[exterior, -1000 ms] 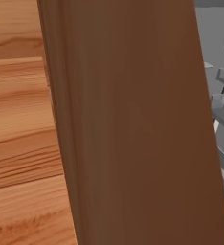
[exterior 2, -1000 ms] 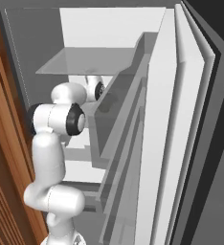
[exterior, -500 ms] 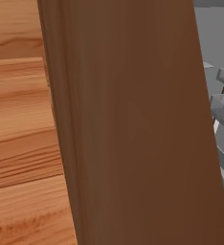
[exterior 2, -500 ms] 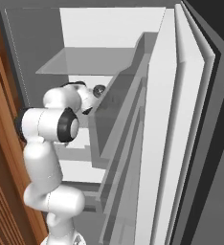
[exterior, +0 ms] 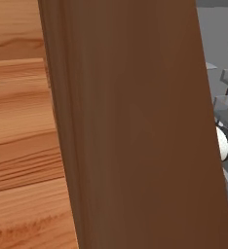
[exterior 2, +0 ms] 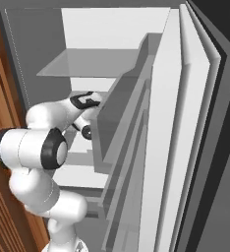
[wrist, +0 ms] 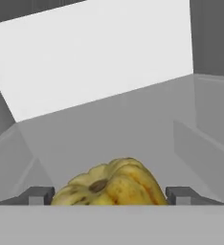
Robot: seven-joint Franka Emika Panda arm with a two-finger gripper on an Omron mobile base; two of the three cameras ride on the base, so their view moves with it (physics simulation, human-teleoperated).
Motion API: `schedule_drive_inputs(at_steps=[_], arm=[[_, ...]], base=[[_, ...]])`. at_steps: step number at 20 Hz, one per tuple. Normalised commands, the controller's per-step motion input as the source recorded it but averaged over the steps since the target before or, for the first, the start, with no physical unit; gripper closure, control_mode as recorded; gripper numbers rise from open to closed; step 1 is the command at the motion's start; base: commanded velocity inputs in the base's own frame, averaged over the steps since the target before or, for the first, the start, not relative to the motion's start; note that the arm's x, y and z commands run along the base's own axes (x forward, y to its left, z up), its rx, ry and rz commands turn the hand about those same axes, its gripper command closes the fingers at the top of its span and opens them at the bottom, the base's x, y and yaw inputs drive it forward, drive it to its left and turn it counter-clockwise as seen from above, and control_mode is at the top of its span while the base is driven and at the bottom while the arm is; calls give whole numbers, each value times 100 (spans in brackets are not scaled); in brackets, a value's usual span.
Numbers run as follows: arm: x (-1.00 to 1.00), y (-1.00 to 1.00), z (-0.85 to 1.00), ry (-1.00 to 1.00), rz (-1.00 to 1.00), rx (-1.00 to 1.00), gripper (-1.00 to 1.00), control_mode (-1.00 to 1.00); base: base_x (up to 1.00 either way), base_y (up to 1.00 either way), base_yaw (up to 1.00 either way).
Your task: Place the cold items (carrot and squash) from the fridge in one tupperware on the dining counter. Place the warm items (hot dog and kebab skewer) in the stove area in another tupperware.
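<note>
A: Squash (wrist: pixel 111 184) is held off the fridge shelf (wrist: pixel 133 124), right between the fingertips (wrist: pixel 37 195) of the gripper (wrist: pixel 109 197).

B: How will it handle?

A: Probably firm and fairly heavy, with a ribbed, rounded skin that could slip. I'd grip across its widest part, pads set in the grooves.

B: Has the gripper got it?

A: Yes. The jaws are closed on it, one either side, holding it.

B: And the arm?

A: Arm (exterior 2: pixel 36 152) is folded at the elbow and reaches forward into the open fridge, beside the door racks (exterior 2: pixel 131 147).
</note>
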Motion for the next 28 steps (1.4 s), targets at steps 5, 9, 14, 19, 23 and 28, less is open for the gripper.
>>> schedule_drive_inputs(at_steps=[5, 9, 14, 19, 23, 28], arm=[[-100, -32, 72, 0, 0, -14, 100, -100], [-100, -29, 84, 0, 1, -23, 100, -100], [-100, -85, 78, 0, 14, -18, 100, -100], [-100, -89, 50, 1, 26, -14, 100, -100], [-99, -39, 24, 9, 34, -38, 100, -100], [-92, -28, -2, 32, 28, -55, 100, -100]], base=[[0, 0, 0], [0, 0, 0], [0, 0, 0], [0, 0, 0], [0, 0, 0], [0, 0, 0]])
